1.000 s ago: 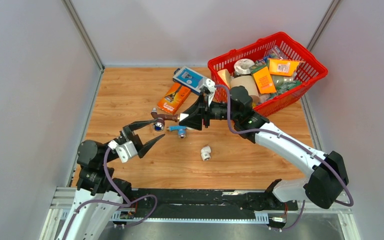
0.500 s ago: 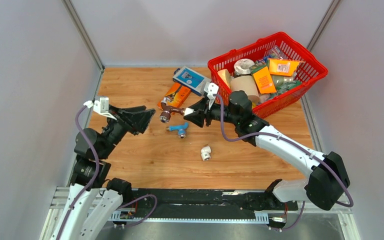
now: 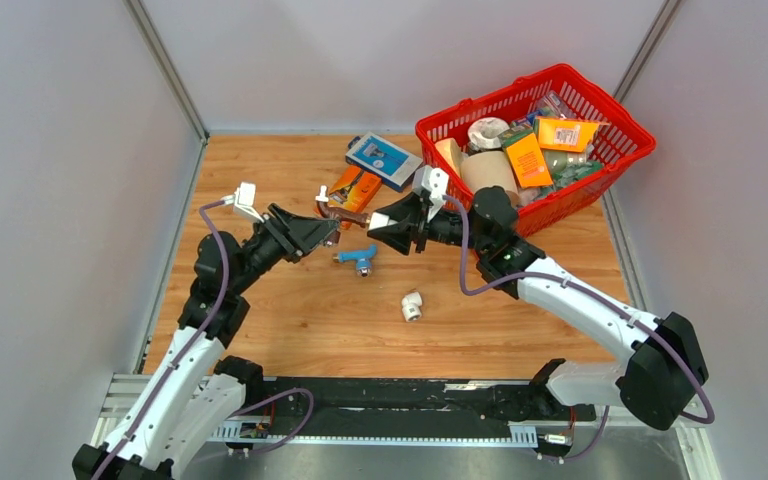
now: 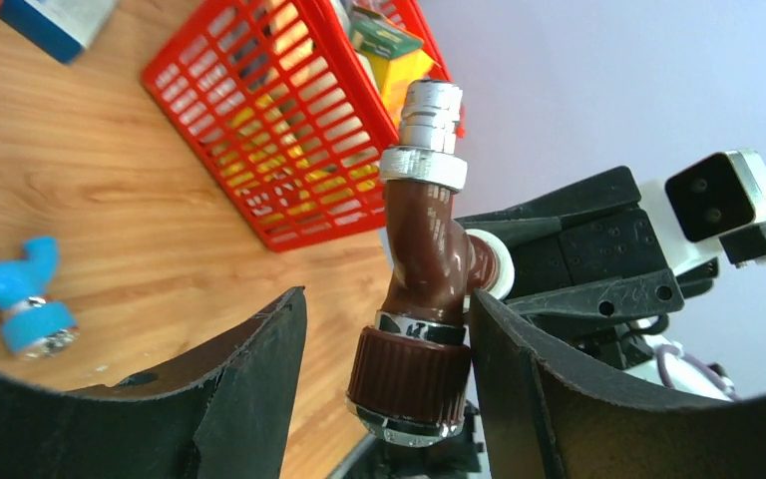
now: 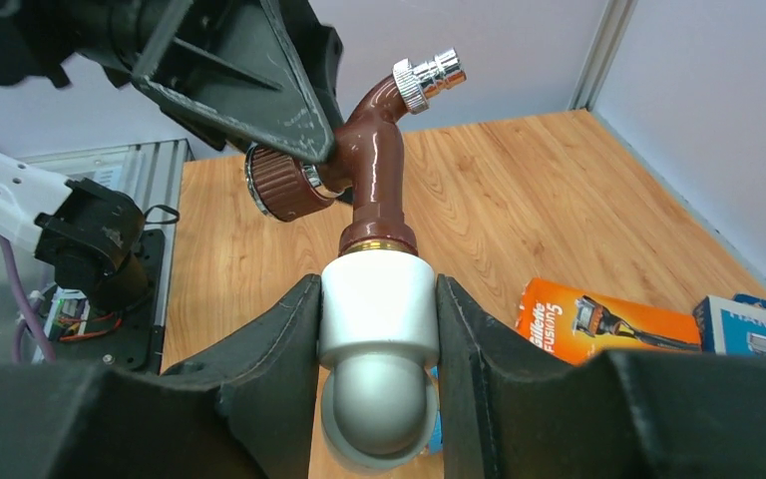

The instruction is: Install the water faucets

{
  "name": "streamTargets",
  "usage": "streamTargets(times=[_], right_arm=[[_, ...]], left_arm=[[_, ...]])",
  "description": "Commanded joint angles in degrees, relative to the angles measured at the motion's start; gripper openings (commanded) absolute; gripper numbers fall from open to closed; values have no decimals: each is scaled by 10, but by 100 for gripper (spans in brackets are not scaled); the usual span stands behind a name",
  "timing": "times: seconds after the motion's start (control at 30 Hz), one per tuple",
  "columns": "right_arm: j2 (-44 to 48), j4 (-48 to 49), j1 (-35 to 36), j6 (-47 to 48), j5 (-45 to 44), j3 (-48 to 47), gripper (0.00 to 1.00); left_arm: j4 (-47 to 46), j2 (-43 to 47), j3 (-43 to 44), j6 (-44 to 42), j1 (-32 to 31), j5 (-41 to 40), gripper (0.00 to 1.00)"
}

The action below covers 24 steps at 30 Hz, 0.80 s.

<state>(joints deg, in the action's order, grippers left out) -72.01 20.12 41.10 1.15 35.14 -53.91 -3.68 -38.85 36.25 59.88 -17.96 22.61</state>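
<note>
The left arm has shifted a little and turned its gripper, high above the middle of the tabletop (image 3: 290, 320). The left gripper (image 3: 324, 235) now sits at the brown faucet (image 3: 338, 213), which is held in the air above the wood. In the left wrist view its jaws stand spread on either side of the faucet's ribbed brown knob; one looks close against it, the other has a clear gap, so nothing is pinched yet. The right gripper (image 3: 376, 224) has barely moved. Its jaws are pressed onto a white elbow fitting (image 5: 379, 309), and the faucet's threaded end goes into that fitting's mouth, though how deep it sits cannot be told. This looks like the start of the screwing-in step, with one arm steadying the fitting while the other is placed to grip and turn the faucet. The blue faucet (image 3: 358, 258) lies on the tabletop just below the two grippers, untouched, and a second white elbow (image 3: 413, 305) lies nearer the arms, apart from it. An orange packet (image 3: 345, 195) and a blue box (image 3: 382, 158) lie just behind the meeting point, and the red basket (image 3: 570, 203) of goods stands close behind the right arm. The height of the grippers leaves room for the wrists to turn.
</note>
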Motion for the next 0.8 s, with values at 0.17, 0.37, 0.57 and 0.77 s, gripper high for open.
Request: streamTargets(times=[0.17, 0.37, 0.57, 0.77], right_arm=[[14, 109, -1, -78, 70, 9, 0], [18, 140, -1, -144, 120, 12, 0], [22, 102, -1, -209, 146, -15, 0], [-4, 36, -21, -242, 157, -41, 0]], left_arm=[[-245, -30, -50, 118, -1, 67, 65], [-471, -71, -93, 61, -1, 83, 27], [-700, -110, -121, -121, 0, 191, 0], [-656, -95, -77, -349, 0, 413, 0]])
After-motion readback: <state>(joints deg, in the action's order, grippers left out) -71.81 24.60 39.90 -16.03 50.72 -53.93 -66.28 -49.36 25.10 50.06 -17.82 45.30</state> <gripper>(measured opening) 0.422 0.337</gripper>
